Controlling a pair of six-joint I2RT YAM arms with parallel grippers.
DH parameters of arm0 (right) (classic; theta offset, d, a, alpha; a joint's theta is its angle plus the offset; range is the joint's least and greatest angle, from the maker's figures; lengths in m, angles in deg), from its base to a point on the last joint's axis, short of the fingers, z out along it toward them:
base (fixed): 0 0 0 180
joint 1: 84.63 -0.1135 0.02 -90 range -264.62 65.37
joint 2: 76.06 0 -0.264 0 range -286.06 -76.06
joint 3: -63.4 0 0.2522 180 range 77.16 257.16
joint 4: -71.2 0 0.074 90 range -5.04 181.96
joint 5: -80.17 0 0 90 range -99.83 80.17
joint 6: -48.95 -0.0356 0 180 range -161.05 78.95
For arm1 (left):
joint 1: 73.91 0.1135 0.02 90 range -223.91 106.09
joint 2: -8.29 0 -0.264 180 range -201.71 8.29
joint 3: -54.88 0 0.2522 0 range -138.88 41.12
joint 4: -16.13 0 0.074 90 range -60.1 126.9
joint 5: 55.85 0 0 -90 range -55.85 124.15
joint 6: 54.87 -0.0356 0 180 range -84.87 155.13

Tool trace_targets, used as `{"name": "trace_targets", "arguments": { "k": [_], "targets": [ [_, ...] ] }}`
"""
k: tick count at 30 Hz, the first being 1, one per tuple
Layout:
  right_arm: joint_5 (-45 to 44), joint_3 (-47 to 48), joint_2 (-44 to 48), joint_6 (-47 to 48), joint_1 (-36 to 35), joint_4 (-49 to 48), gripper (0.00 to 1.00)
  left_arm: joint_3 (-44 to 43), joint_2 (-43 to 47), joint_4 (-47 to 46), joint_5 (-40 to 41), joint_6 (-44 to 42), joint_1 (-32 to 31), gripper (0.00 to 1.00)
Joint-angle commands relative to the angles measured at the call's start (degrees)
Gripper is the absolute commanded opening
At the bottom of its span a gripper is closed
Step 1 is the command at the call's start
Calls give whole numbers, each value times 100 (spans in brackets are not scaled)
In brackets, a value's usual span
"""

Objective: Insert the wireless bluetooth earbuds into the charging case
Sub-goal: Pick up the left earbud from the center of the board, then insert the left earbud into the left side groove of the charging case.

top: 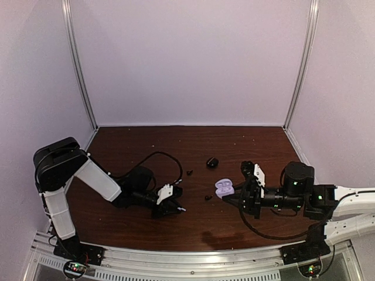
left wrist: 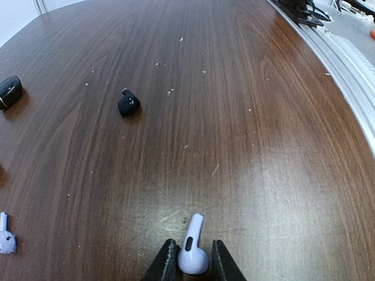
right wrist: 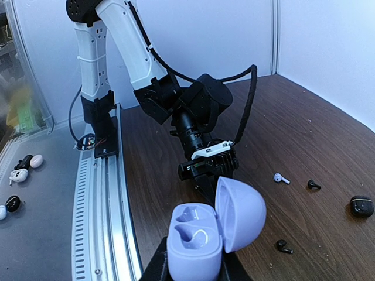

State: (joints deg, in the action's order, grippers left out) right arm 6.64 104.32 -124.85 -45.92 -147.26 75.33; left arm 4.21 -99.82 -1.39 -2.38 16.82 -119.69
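Your left gripper [left wrist: 194, 250], jaws narrow, pinches white earbud [left wrist: 193, 257] against table [left wrist: 252, 117]; your right gripper [right wrist: 195, 264] clamps lavender case [right wrist: 196, 243], lid open, facing left arm. Second white earbud [left wrist: 5, 237], black earbud [left wrist: 128, 104], black case [left wrist: 9, 92] lie well apart

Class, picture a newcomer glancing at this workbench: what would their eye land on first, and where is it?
The open lavender charging case stands out, lid up and both sockets empty, held by the right gripper right of centre. Next comes the pale earbud pinched in the left gripper down at the dark wooden table, with a black earbud lying loose beyond it.
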Motion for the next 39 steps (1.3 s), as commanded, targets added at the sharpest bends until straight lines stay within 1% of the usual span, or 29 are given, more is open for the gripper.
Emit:
{"name": "trace_targets", "arguments": {
  "k": [1,7,12,18,22,24,29,32,39],
  "targets": [
    [-15,109,28,1,27,-145,15,189,37,418,311,168,34,21],
    [-73,-55,-101,19,23,-415,15,235,535,482,532,479,6,15],
    [-446,-123,-348,367,14,-558,14,201,1091,753,926,789,-146,12],
    [-900,-547,-550,960,14,-1515,13,109,1881,1404,1380,1092,-346,11],
    [-904,-587,-880,1419,14,-1787,12,-85,2539,1997,1831,1084,-770,11],
    [-837,-644,-1034,1590,14,-1982,12,-219,2769,2296,2083,1053,-989,11],
    [-759,-900,-1121,1993,18,-2569,10,-565,3212,2995,2426,978,-1465,11],
    [-745,-887,-1196,2253,14,-2657,10,-805,3372,3283,2656,946,-1717,11],
    [-505,-843,-1479,2484,21,-2882,10,-1302,3343,3488,3187,773,-2143,10]
  ]
}}
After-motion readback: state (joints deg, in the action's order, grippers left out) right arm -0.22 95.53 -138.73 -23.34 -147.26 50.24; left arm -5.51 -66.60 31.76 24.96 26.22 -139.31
